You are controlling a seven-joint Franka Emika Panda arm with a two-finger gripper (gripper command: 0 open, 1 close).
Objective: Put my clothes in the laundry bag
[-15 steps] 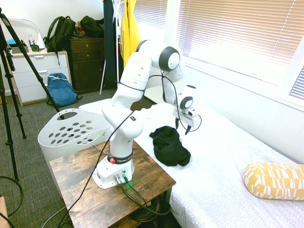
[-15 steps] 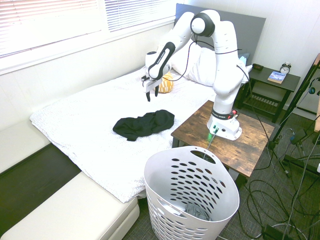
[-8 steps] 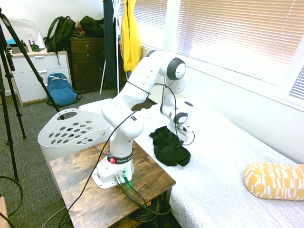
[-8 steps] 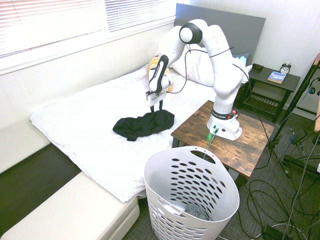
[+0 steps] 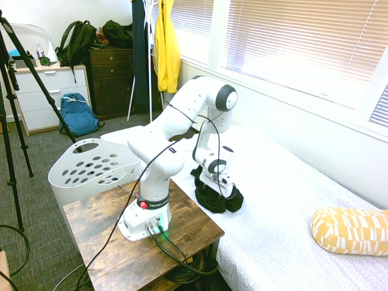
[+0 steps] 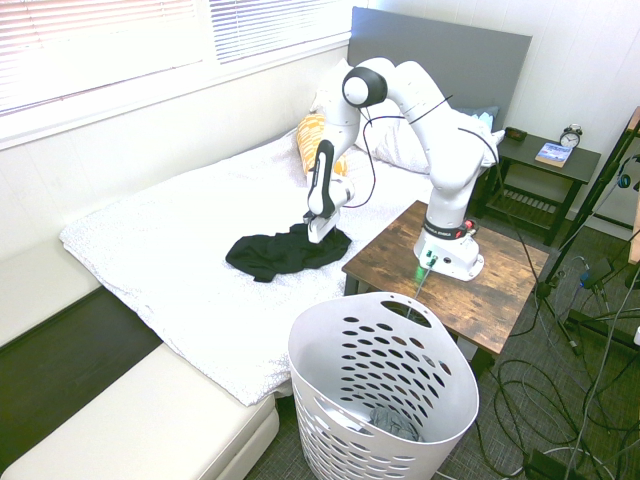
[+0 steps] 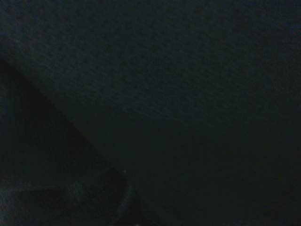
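Note:
The clothes (image 5: 209, 200) (image 6: 272, 254), one crumpled black garment, lie on the white bed near its edge by the wooden side table. My gripper (image 5: 227, 195) (image 6: 316, 236) points straight down onto the end of the garment nearest the table, its fingertips sunk in the fabric; the jaws stand open. Dark cloth (image 7: 150, 94) fills the whole wrist view. The laundry bag, a white basket with oval holes (image 5: 91, 167) (image 6: 345, 420), stands on the floor beside the table, apart from the bed.
The wooden side table (image 5: 188, 233) (image 6: 500, 285) bears the arm. A yellow patterned pillow (image 5: 348, 229) lies further along the bed. Some grey cloth (image 6: 388, 422) lies in the basket's bottom. A blue backpack (image 5: 77, 114) and a yellow jacket (image 5: 165, 45) are at the room's far side.
The arm has folded down and back toward the table. The gripper dropped from above the bed onto the garment's near end. The garment itself has not shifted.

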